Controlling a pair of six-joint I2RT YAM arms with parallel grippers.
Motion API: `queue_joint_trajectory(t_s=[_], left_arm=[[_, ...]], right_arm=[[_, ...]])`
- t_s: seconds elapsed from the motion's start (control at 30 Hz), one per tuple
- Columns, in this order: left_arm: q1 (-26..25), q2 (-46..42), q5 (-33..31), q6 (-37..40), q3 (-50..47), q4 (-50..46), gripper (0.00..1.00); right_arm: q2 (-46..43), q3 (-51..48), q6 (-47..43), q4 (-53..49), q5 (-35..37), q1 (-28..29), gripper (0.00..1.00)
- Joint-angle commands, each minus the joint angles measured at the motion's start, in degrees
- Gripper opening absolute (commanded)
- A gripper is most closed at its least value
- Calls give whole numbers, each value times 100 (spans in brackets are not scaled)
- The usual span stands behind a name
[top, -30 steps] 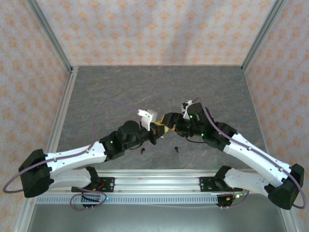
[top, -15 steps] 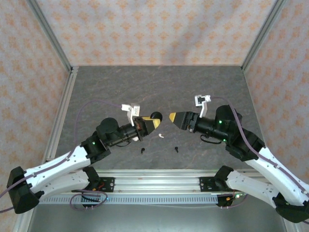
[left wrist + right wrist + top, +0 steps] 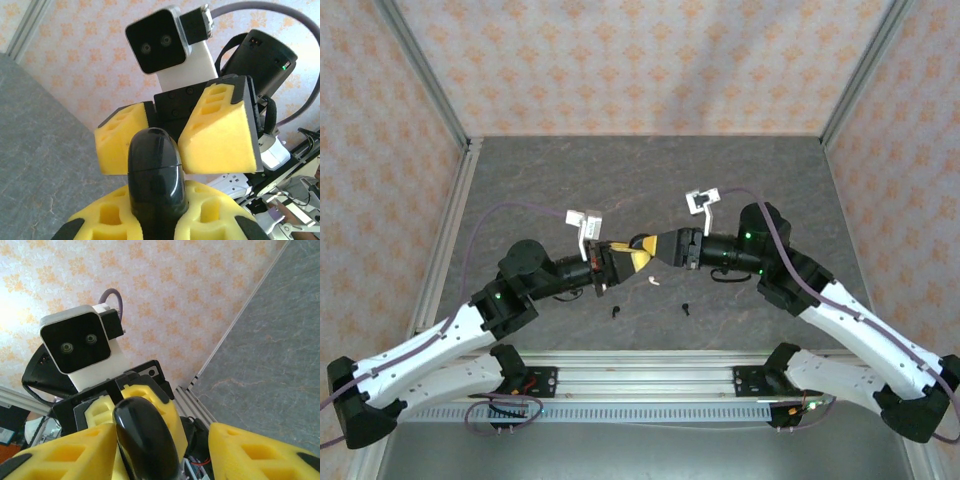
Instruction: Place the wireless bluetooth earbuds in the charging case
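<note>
The charging case [image 3: 155, 172], a glossy black oval with its lid shut, hangs above the table between the two arms. My left gripper [image 3: 157, 205] is shut on its lower half. My right gripper [image 3: 160, 455] faces it, open, its jaws either side of the case's top [image 3: 142, 432]; one pad touches the case and the other stands off with a gap. In the top view the case [image 3: 642, 241] sits between the left gripper [image 3: 625, 253] and the right gripper [image 3: 656, 246]. A white earbud [image 3: 653, 280] and two black earbuds [image 3: 616, 311] [image 3: 687, 308] lie on the table below.
The dark grey table [image 3: 650, 180] is walled by patterned panels on three sides. An aluminium rail [image 3: 640, 375] runs along the near edge by the arm bases.
Half a second ago the grippers were apart. The right gripper has since moved left up to the case and its jaws have narrowed round the case's top. The left gripper keeps hold of the case.
</note>
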Motion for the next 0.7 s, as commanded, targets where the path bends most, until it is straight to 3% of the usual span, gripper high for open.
queue_joint_trajectory(t_s=[0.0, 0.17, 0.37, 0.47, 0.67], left_arm=[[6, 36, 280, -85, 202, 210, 0], [5, 12, 253, 2, 297, 26, 0], [10, -157, -95, 197, 471, -715, 4], [2, -280, -163, 251, 497, -989, 18], [10, -528, -423, 458, 691, -1698, 64]], right_arm=[[55, 92, -27, 424, -353, 7, 45], [56, -23, 35, 564, -588, 7, 32], [48, 28, -238, 110, -462, 8, 9], [13, 94, -409, -99, -317, 8, 4], [-41, 368, -856, -613, -17, 8, 0]])
